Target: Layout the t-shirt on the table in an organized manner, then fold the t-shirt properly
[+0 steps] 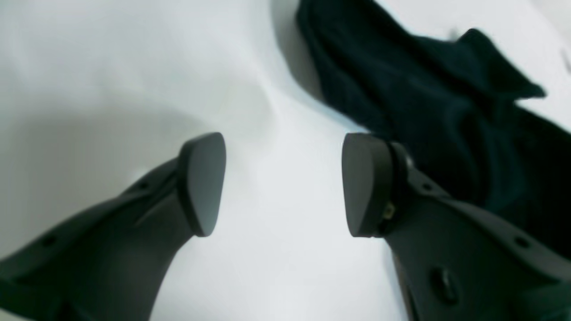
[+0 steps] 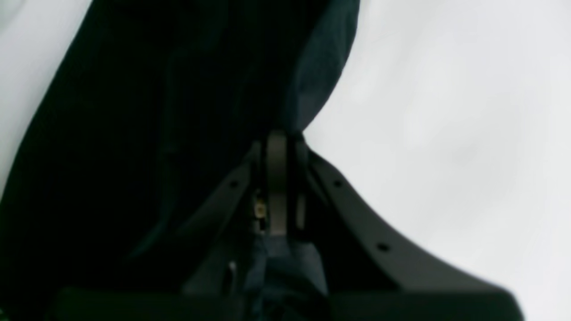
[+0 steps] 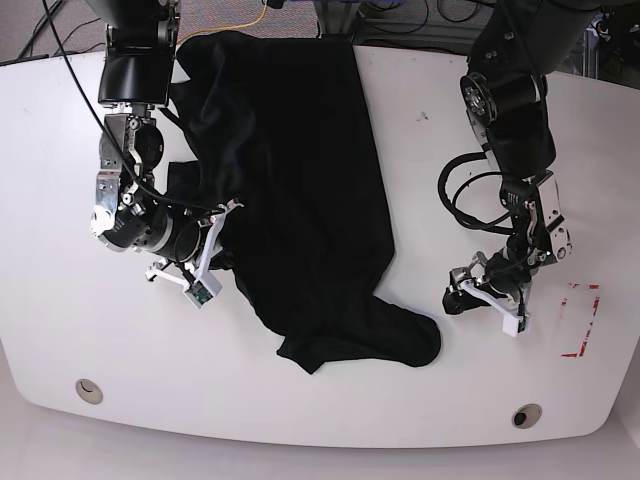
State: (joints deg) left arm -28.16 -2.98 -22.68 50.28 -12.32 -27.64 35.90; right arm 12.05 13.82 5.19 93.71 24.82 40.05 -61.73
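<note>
Pinching the shirt (image 3: 300, 190) at its left edge, my right gripper (image 2: 276, 147) is clamped on black cloth, arm bent low at the base view's left. My left gripper (image 1: 283, 183) hangs wide and empty over bare table (image 3: 480, 400), lower right, just beside the shirt's bottom lobe. Crumpled, the shirt runs from top centre to lower middle.
</note>
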